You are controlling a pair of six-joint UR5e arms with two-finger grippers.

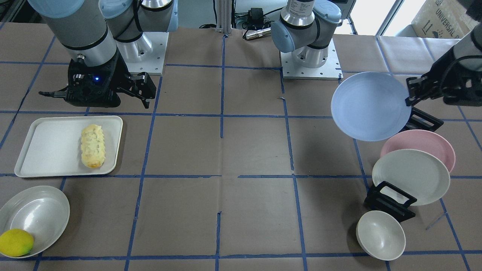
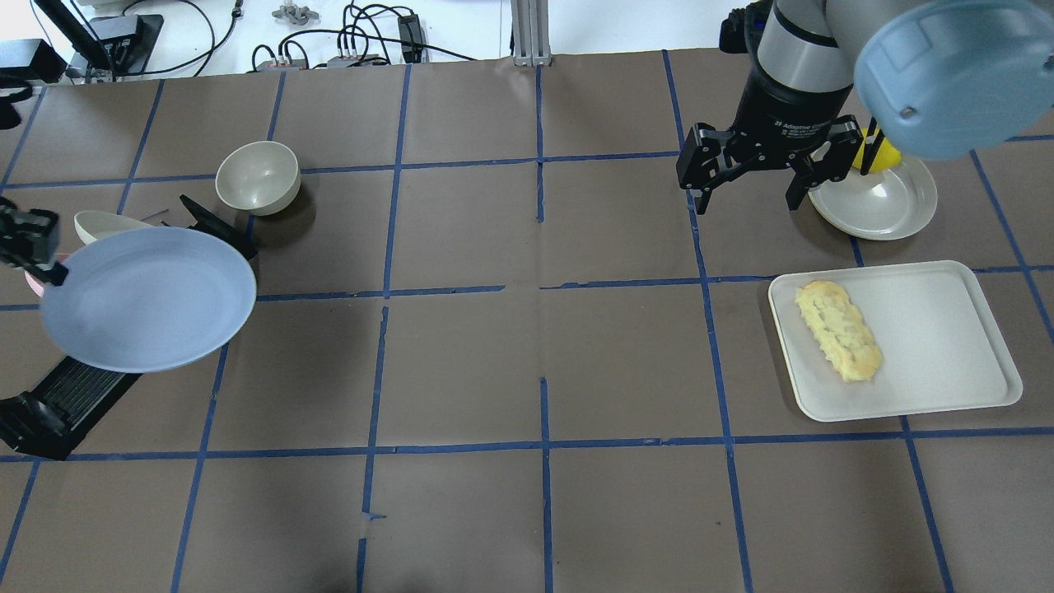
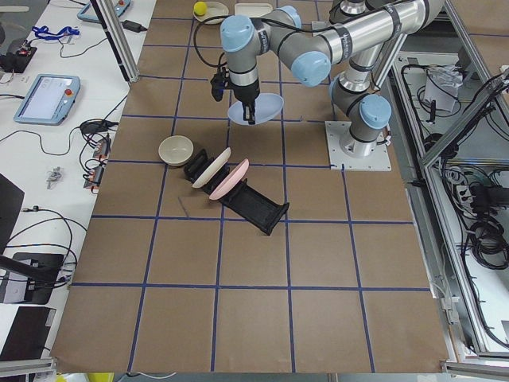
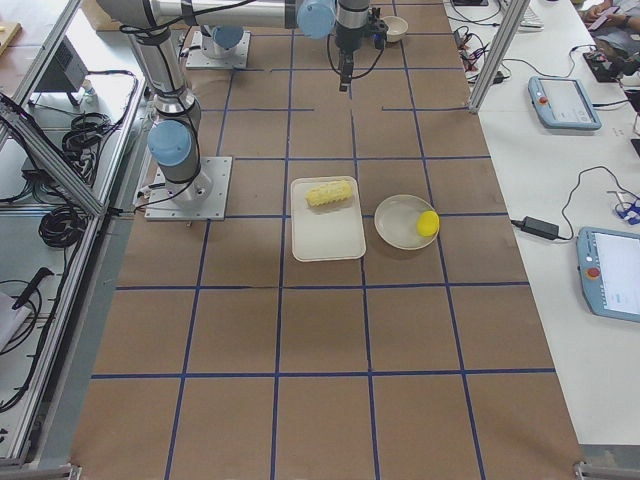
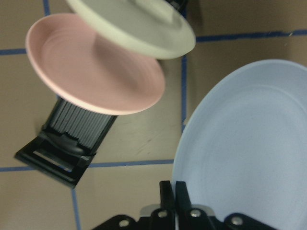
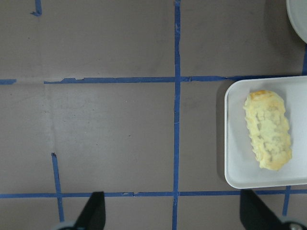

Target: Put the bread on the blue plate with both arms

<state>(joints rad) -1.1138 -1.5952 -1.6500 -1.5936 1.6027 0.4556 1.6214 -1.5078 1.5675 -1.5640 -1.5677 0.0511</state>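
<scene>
My right wrist cam looks straight down, close over the tray [image 6: 235, 143] with the bread [image 6: 268, 132]. The overhead cam behind me and the front cam facing me both catch it from farther off.

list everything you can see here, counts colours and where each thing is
bread: one, pale yellow, lying on the tray
tray: one, white, on the robot's right side of the table
blue plate: one, held above the table
pink plate: one, standing in the rack
off-white plate: one, in the rack beside the pink plate
rack: one, black, on the robot's left side
bowl: one, off-white, next to the rack
dish: one, white, near the tray
lemon: one, yellow, in the dish
table: one, brown with blue tape grid
left end effector: one, black, shut on the blue plate's rim
right end effector: one, black, open, near the tray
</scene>
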